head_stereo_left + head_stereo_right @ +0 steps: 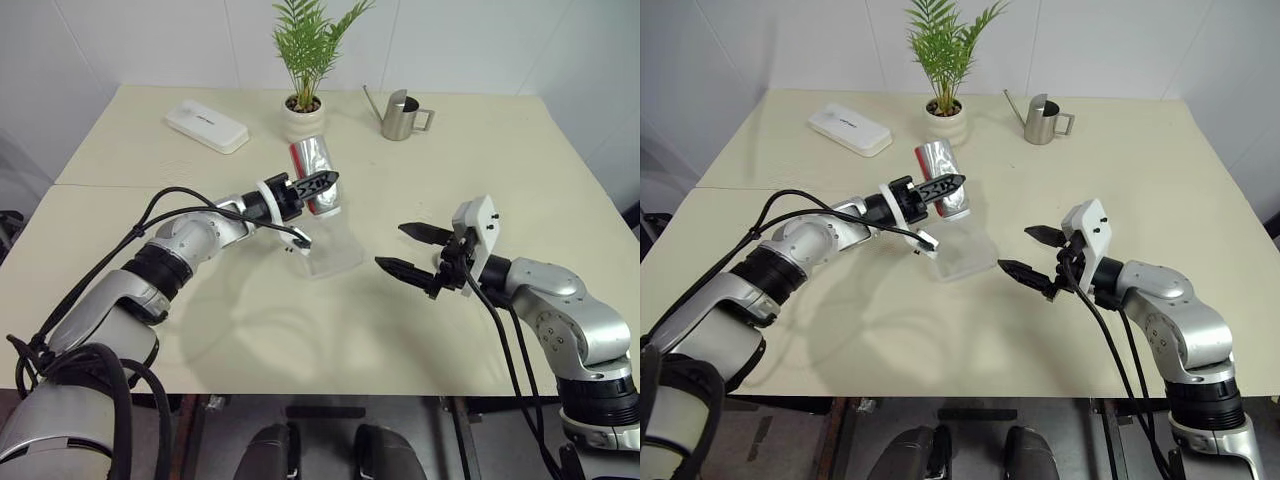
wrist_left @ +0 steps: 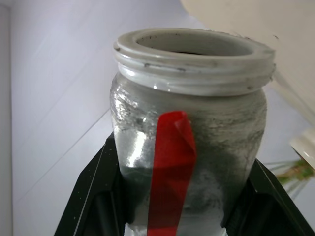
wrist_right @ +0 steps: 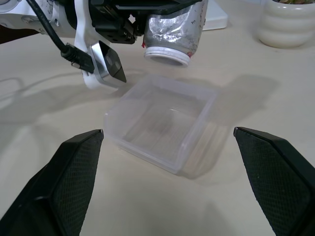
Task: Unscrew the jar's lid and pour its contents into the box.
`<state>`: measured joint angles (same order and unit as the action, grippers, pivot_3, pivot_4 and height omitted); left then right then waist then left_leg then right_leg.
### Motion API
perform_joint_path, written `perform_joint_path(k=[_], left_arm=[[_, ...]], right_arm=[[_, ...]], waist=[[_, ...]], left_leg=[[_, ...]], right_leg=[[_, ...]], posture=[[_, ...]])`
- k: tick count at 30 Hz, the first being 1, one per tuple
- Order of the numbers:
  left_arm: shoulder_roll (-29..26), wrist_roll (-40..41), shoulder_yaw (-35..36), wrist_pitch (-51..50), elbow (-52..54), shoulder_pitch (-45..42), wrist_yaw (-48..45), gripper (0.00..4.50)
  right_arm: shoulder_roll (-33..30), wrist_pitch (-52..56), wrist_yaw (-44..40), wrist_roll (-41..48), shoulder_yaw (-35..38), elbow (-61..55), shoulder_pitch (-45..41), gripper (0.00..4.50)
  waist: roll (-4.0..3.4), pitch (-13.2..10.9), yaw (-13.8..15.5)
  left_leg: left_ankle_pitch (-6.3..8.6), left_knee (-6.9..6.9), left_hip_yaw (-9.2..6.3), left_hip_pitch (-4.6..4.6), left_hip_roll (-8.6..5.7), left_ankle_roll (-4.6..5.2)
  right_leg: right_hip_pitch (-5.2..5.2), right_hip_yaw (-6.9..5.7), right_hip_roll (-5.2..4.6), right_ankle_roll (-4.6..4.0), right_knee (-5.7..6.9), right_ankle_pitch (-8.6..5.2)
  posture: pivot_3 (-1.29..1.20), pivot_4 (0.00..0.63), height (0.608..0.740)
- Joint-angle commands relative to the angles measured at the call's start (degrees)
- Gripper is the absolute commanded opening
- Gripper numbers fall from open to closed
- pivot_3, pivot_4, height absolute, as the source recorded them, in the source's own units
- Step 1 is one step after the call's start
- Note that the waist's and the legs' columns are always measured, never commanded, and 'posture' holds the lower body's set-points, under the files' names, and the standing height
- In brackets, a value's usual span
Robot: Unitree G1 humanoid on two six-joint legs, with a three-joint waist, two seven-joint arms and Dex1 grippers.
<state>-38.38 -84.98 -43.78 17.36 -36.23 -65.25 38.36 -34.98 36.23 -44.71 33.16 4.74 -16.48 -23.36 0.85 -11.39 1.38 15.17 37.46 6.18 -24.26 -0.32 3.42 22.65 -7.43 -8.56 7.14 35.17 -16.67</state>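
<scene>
Jar (image 1: 316, 172), lidless and tipped mouth-down over the clear box (image 3: 162, 120) at frame centre, sits clamped in the left gripper (image 1: 318, 185); right gripper (image 1: 412, 250) gapes empty.

Lidless silvery jar (image 3: 172, 32) tipped mouth-down above the clear box (image 3: 162, 123).

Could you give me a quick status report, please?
Left hand shut on open jar, tipped above the box. Right hand open, empty. Box looks empty; nothing blocking.
</scene>
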Motion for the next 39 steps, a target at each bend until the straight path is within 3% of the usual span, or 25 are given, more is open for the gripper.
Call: perform_joint_path(k=[1,3,8,10,13,16,18,22,27,36,39], left_arm=[[-0.86,1.11,0.72,0.65,3.34,0.08,0.23,1.93],[-0.31,8.14,3.68,4.57,2.86,1.06,-4.36,1.93],[1.83,40.99,16.51,15.25,-1.39,5.46,-28.62,1.93],[3.21,56.61,22.44,14.61,-0.15,8.04,-41.45,1.93],[6.24,79.06,31.81,1.53,4.28,11.41,-61.76,1.93],[7.98,93.11,39.64,-13.63,8.08,12.60,-72.32,1.93],[8.97,99.70,44.32,-23.93,9.39,12.61,-74.21,1.93],[9.60,105.44,47.56,-36.93,13.72,14.99,-76.86,1.93],[9.82,105.45,46.67,-45.85,16.16,17.05,-77.64,1.93],[9.43,90.82,39.26,-35.12,15.62,15.47,-72.43,1.93],[6.31,76.70,32.74,-22.22,16.07,14.99,-65.21,1.93]], right_arm=[[0.44,-0.91,0.33,0.94,1.40,-1.59,-0.41,4.46],[0.68,-1.06,0.38,0.84,1.14,-1.40,-0.52,4.46],[0.86,-0.92,0.17,0.86,1.26,-1.37,-0.43,4.46],[0.73,-0.83,-0.05,0.98,1.38,-1.40,-0.26,4.46],[0.42,-0.92,-0.53,0.90,1.45,-0.97,-0.27,4.46],[0.22,-1.05,-0.92,0.68,1.43,-0.36,-0.62,4.46],[0.13,-1.03,-1.10,0.64,1.45,-0.20,-0.71,4.46],[0.05,-1.04,-1.36,0.51,1.38,0.07,-0.88,4.46],[0.09,-1.30,-1.40,0.14,1.22,0.61,-1.40,4.46],[0.37,-3.82,-1.72,-1.22,0.94,1.76,-1.52,4.46],[0.38,-3.98,-1.68,-1.31,0.94,1.72,-1.08,4.46]], waist=[[0.00,0.00,0.00],[0.00,0.00,0.18],[0.00,0.00,-0.10],[0.00,0.01,-0.38],[0.00,0.00,-0.74],[0.00,0.00,-1.03],[0.01,0.01,-1.21],[0.01,0.01,-1.40],[0.02,0.01,-1.36],[0.03,0.02,-1.29],[0.03,0.02,-1.29]], left_leg=[[0.00,0.01,0.01,0.00,0.00,0.00],[0.00,0.05,0.00,0.00,0.00,0.00],[0.00,0.26,-0.03,-0.01,0.02,0.00],[0.00,0.33,-0.04,0.01,0.03,0.00],[0.01,0.48,-0.08,0.03,0.05,-0.01],[0.01,0.62,-0.15,0.04,0.05,-0.01],[0.01,0.66,-0.17,0.05,0.04,-0.01],[0.00,0.63,-0.16,0.09,0.02,0.00],[0.00,0.62,-0.14,0.09,0.01,0.00],[0.01,0.57,-0.13,0.10,0.01,-0.02],[0.02,0.53,-0.11,0.10,0.01,-0.03]], right_leg=[[0.00,0.01,0.00,0.00,0.01,0.00],[0.00,0.00,-0.01,0.00,0.05,0.00],[-0.02,-0.01,-0.10,-0.01,0.16,0.00],[-0.03,0.00,-0.11,-0.01,0.24,0.00],[-0.07,-0.03,-0.10,-0.02,0.34,0.00],[-0.17,-0.08,-0.05,-0.03,0.39,0.00],[-0.21,-0.08,-0.03,-0.02,0.43,0.00],[-0.22,-0.05,0.01,-0.02,0.46,0.00],[-0.21,-0.02,0.03,-0.02,0.47,0.00],[-0.19,0.01,0.03,-0.02,0.44,0.01],[-0.18,0.02,0.02,-0.02,0.39,0.01]], posture=[[0.00,0.150,0.740],[0.00,0.150,0.740],[0.00,0.150,0.740],[0.00,0.150,0.740],[0.00,0.150,0.740],[0.00,0.150,0.740],[0.00,0.150,0.740],[0.00,0.150,0.740],[0.00,0.150,0.740],[0.00,0.150,0.740],[0.00,0.150,0.740]])
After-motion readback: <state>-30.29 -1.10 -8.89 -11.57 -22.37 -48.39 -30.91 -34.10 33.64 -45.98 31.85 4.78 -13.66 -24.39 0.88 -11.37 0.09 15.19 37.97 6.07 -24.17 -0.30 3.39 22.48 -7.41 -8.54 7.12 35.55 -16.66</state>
